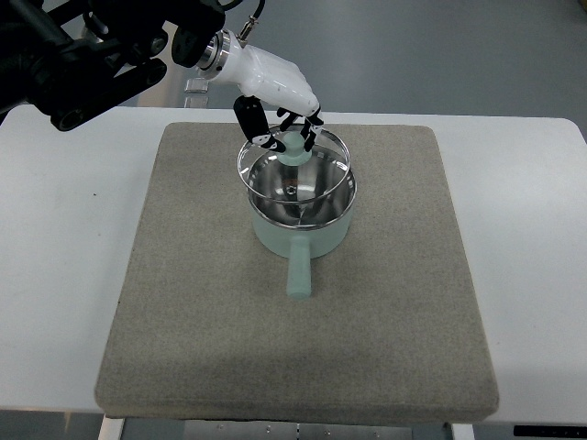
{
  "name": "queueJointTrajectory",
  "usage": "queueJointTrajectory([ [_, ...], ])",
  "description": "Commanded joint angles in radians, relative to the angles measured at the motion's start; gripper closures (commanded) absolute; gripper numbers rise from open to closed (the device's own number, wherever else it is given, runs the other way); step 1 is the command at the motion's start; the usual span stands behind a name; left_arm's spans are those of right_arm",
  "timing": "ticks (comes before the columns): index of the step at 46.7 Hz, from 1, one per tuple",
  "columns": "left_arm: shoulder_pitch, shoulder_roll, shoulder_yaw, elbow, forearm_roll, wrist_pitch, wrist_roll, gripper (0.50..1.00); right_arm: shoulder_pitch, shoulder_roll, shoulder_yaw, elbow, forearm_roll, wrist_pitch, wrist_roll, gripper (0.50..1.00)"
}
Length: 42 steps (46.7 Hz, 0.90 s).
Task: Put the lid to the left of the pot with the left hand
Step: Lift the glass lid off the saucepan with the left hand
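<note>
- Here the left hand [286, 108] reaches in from the far left corner of the table [55, 211], its fingers [249, 117] curled down around the knob of the glass lid [295, 165].
- The lid sits tilted over the pot [303, 215], its far rim lifted; whether its near rim touches the pot's edge is hard to tell through the glass.
- The pot stands on the grey mat [183, 321], toward the mat's far edge and near its middle, handle pointing at the near edge.
- The step in hand looks like the lift-off, the grip already made.
- Next the lid must clear the pot's rim, travel toward the mat's left edge, and go down flat.
- Left of the pot the mat lies bare out to its left edge, giving ample room.
- The right hand does not show.
</note>
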Motion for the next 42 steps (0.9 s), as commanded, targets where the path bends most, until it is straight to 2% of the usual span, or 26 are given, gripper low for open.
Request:
queueJointTrajectory([
  [1,0.004,0.003,0.001,0.021,-0.002,0.001,0.000,1.000,0.000,0.000,0.000,0.000,-0.001,0.000,0.000,0.579],
  [21,0.010,0.087,0.001,0.100,-0.014,0.001,0.000,1.000,0.000,0.000,0.000,0.000,0.000,0.000,0.000,0.579],
  [42,0.008,0.197,0.001,0.103,-0.017,0.000,0.000,1.000,0.000,0.000,0.000,0.000,0.000,0.000,0.000,0.579],
])
